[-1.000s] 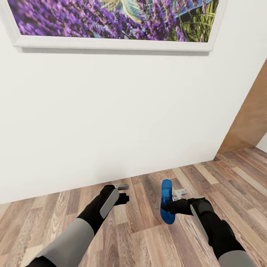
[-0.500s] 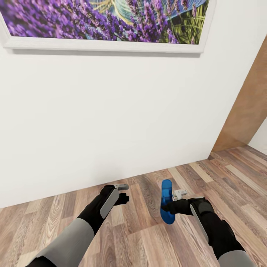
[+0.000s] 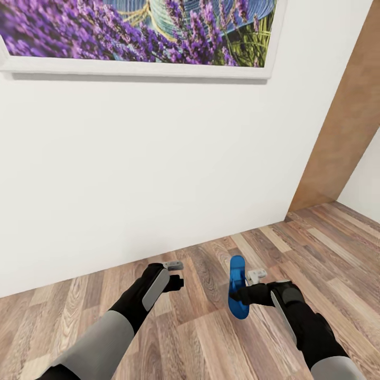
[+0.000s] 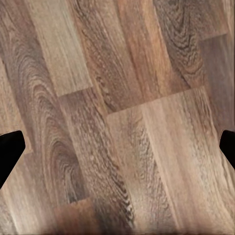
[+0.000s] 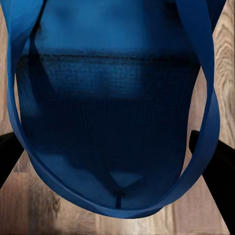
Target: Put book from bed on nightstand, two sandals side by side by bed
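In transit, facing white wall (image 3: 158, 158) and lavender picture (image 3: 132, 37). Right gripper (image 3: 244, 293) clamped on 1 blue sandal (image 3: 237, 286), carried edge-up above plank floor (image 3: 221, 343). Left gripper (image 3: 177, 274) spread, empty. Advice: hold grip firm, carry low, turn slowly toward bed.

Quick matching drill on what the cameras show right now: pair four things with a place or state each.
Things:
1. sandal
2. left gripper
3. lavender picture
4. wooden door

Places or states:
A. hanging on the white wall
B. open over the plank floor, holding nothing
C. at the head view's right edge
D. held off the floor in the right gripper

Pairs: 1-D, 2-B, 3-A, 4-C
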Available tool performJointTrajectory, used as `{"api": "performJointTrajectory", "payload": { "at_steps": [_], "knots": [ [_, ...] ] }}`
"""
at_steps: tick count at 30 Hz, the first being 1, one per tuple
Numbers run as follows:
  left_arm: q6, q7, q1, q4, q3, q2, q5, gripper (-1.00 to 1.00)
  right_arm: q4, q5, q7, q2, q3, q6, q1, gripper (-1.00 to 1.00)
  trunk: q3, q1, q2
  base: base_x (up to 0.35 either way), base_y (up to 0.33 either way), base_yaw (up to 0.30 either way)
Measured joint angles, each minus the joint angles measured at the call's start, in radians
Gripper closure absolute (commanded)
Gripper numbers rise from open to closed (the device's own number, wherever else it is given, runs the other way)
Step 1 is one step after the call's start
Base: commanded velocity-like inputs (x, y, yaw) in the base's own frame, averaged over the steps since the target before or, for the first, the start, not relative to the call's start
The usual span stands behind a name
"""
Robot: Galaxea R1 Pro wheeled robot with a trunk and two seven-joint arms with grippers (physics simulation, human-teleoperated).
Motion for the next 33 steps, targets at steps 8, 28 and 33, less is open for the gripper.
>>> {"api": "performJointTrajectory", "payload": {
  "at_steps": [8, 28, 33],
  "knots": [
    [0.002, 0.000, 0.000, 0.000, 0.000, 0.000, 0.000, -1.00, 0.000, 0.000, 0.000, 0.000, 0.000, 0.000, 0.000, 1.00, 0.004, 0.000, 0.000, -0.225, 0.000, -0.095],
    [0.004, 0.000, 0.000, -0.001, 0.000, 0.000, 0.000, -1.00, 0.000, 0.000, 0.000, 0.000, 0.000, 0.000, 0.000, 1.00, 0.006, 0.000, 0.000, -0.134, 0.002, -0.015],
    [0.006, 0.000, 0.000, -0.001, 0.001, 0.000, 0.000, -1.00, 0.000, 0.000, 0.000, 0.000, 0.000, 0.000, 0.000, 1.00, 0.006, 0.000, 0.000, -0.050, 0.124, -0.001]
  ]
}}
